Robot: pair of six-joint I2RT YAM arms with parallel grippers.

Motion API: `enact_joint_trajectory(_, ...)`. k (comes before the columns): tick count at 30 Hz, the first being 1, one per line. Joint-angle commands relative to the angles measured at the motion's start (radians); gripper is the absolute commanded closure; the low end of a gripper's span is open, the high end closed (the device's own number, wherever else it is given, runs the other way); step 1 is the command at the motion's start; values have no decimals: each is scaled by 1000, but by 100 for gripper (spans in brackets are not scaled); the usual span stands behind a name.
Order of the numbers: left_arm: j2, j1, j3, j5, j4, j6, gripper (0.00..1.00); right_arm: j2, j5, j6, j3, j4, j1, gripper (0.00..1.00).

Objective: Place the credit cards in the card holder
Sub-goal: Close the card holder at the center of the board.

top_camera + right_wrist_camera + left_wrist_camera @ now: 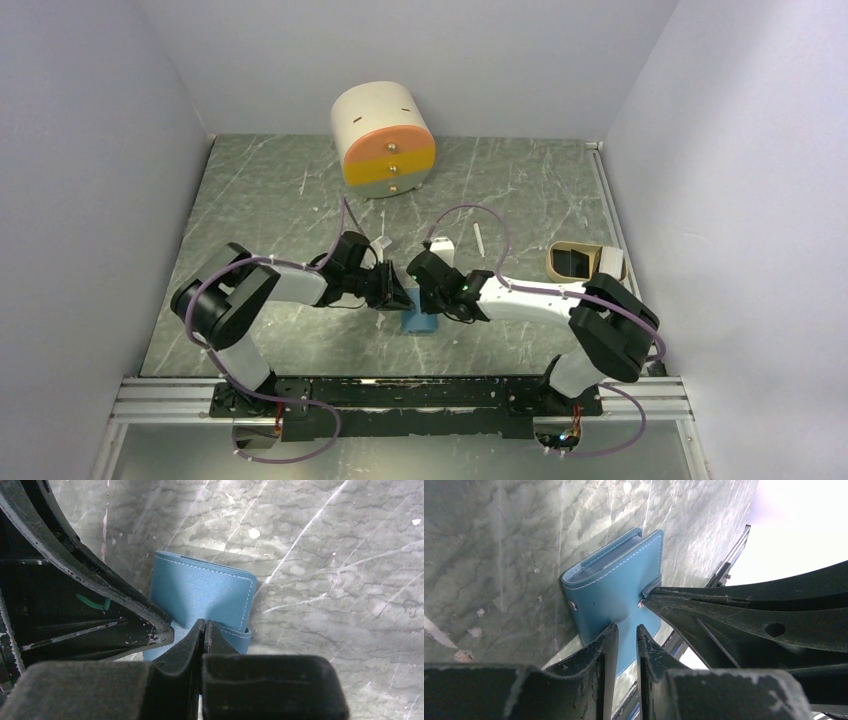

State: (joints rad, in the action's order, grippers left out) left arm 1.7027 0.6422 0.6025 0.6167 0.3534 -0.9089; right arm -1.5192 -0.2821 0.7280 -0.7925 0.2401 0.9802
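The card holder (420, 322) lies folded at frame centre; right end effector (205, 626) pinches its tab, left end effector (626, 634) nearly closed, grip indeterminate.

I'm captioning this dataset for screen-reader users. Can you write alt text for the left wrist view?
A folded teal-blue card holder sits on a marbled grey-green table. The left gripper, its two dark fingers a narrow gap apart, reaches over the holder's near edge. The right gripper enters from the right, its tip closed on the snap tab.
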Motion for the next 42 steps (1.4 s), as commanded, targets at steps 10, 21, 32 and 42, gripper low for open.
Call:
enact_joint_trajectory(10,-82,-38,-8,15,-108,25,80,-39,-23,-15,-62,97,43,100)
enact_joint_trajectory(21,-157,-116,-49,81,-147,58,69,-51,-28,-32,-84,103,43,100)
enact_joint_trajectory(32,1,-116,-112,204,134,-30,73,-52,-5,-41,-97,106,46,100)
enact_joint_trajectory(42,33,-116,-102,204,149,-29,75,-60,-19,-36,-117,116,56,100)
